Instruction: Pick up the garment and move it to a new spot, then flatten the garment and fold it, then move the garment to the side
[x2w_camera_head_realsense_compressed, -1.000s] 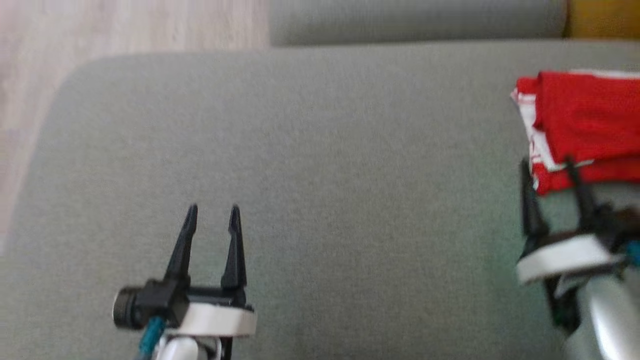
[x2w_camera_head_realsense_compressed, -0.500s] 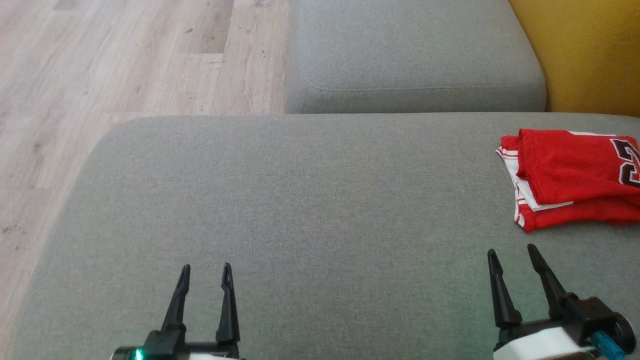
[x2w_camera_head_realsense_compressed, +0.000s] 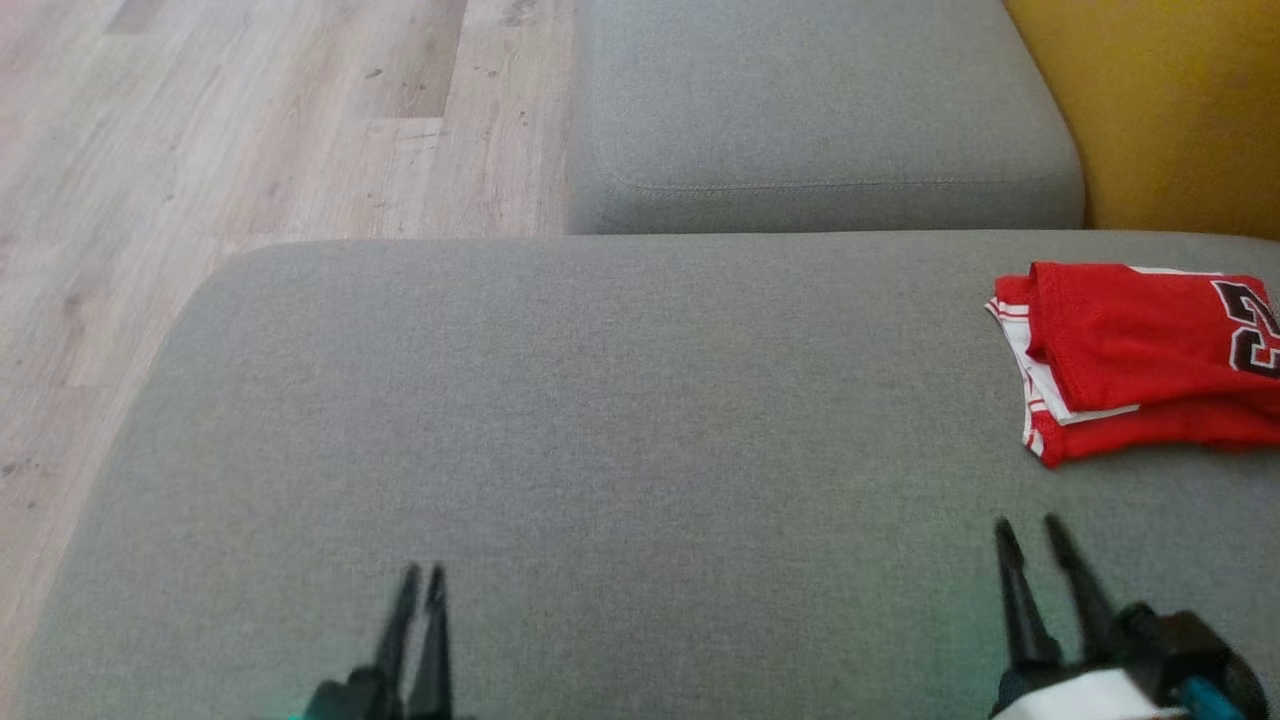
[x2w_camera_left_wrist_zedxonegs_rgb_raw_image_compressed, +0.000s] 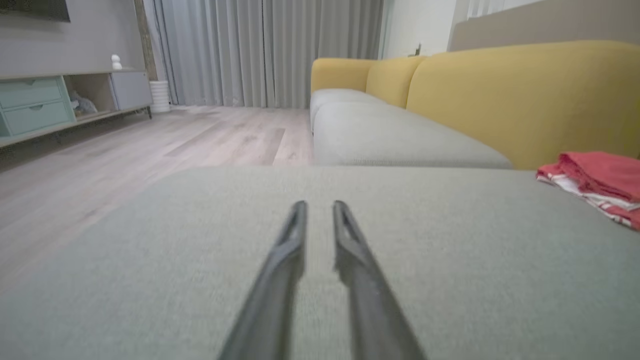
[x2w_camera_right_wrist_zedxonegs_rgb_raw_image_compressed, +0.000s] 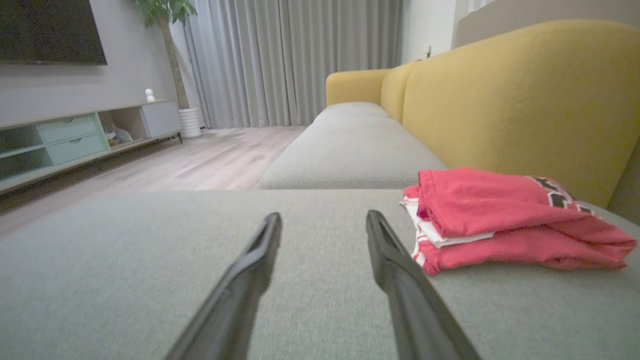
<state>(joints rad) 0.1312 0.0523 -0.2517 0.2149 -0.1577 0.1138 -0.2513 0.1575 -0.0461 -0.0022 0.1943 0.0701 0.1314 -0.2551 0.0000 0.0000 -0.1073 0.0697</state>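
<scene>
Two grippers rose from the bottom edge of the head view, over a wide gray seat cushion (x2w_camera_head_realsense_compressed: 640, 400). The left gripper (x2w_camera_head_realsense_compressed: 422, 572), at about 7 o'clock in the frame, was blurred; its fingers stood close together with a thin gap and nothing between them. The right gripper (x2w_camera_head_realsense_compressed: 1027, 524), at 5 o'clock, had its fingers apart and empty. The garment (x2w_camera_head_realsense_compressed: 1130, 350), a red jersey with white trim, lay folded on the cushion at 3 o'clock, cut off by the frame's edge. It sat at about 1 o'clock from the right gripper and apart from it. A second cushion (x2w_camera_head_realsense_compressed: 820, 110) lay at 12 o'clock, a yellow backrest (x2w_camera_head_realsense_compressed: 1160, 100) at 1 o'clock and pale wood floor (x2w_camera_head_realsense_compressed: 250, 120) at 10 o'clock.

In the left wrist view, the left gripper's fingers pointed toward 12 o'clock above the cushion, a narrow slot between their tips, holding nothing. The garment lay at 3 o'clock, well apart. Gray curtains (x2w_camera_left_wrist_zedxonegs_rgb_raw_image_compressed: 260, 50) hung at 12 o'clock, and a low cabinet (x2w_camera_left_wrist_zedxonegs_rgb_raw_image_compressed: 65, 95) with pale green drawers stood at 10 o'clock.

In the right wrist view, the right gripper's fingers stood wider apart, empty. The garment lay at 3 o'clock, near the right-hand finger, a dark number on its top. A television (x2w_camera_right_wrist_zedxonegs_rgb_raw_image_compressed: 50, 30) hung at 10 o'clock.
</scene>
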